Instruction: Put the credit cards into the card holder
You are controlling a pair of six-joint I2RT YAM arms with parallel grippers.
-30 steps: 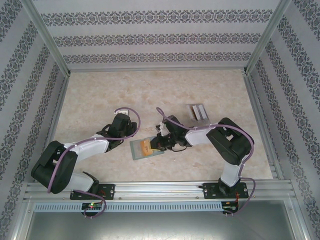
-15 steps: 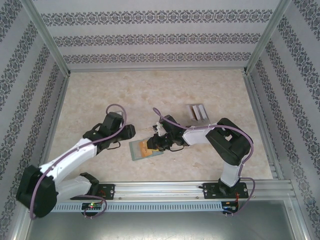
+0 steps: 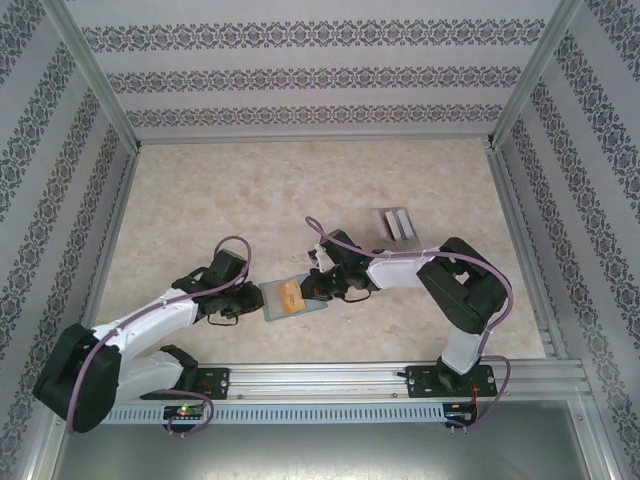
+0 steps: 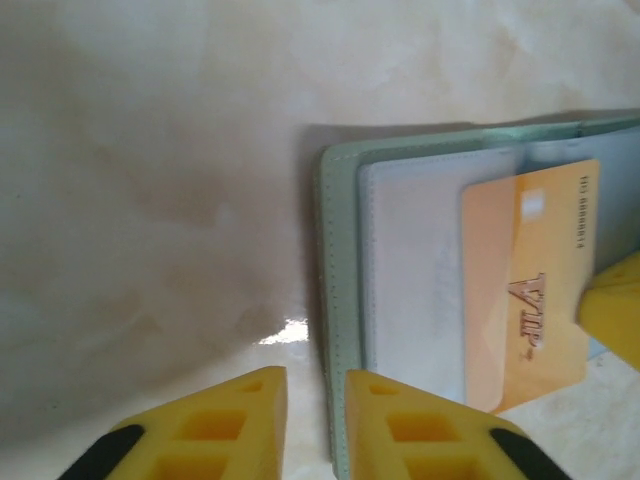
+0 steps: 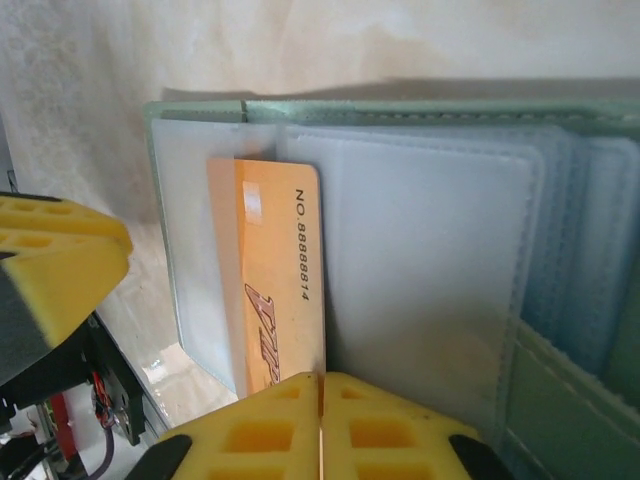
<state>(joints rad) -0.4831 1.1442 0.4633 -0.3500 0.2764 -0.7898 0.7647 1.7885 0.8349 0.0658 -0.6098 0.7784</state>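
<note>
Orange card (image 5: 268, 270) at right pincer's (image 5: 320, 390) tips

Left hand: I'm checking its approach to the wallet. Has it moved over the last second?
Yes. The left hand has come down toward the near rail, ending beside the card holder's left edge.

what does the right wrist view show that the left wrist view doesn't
Right wrist: a stack of further clear sleeves beside the orange card, a stitched green flap at the lower right, and the right pincer shut, its tips at the card's lower end. Left wrist: bare table with a glare spot beside the card holder, whose stitched edge shows, and the left pincer by that edge, a narrow gap between its fingers. Both: the open green card holder with the orange VIP card partly under a clear pocket.
</note>
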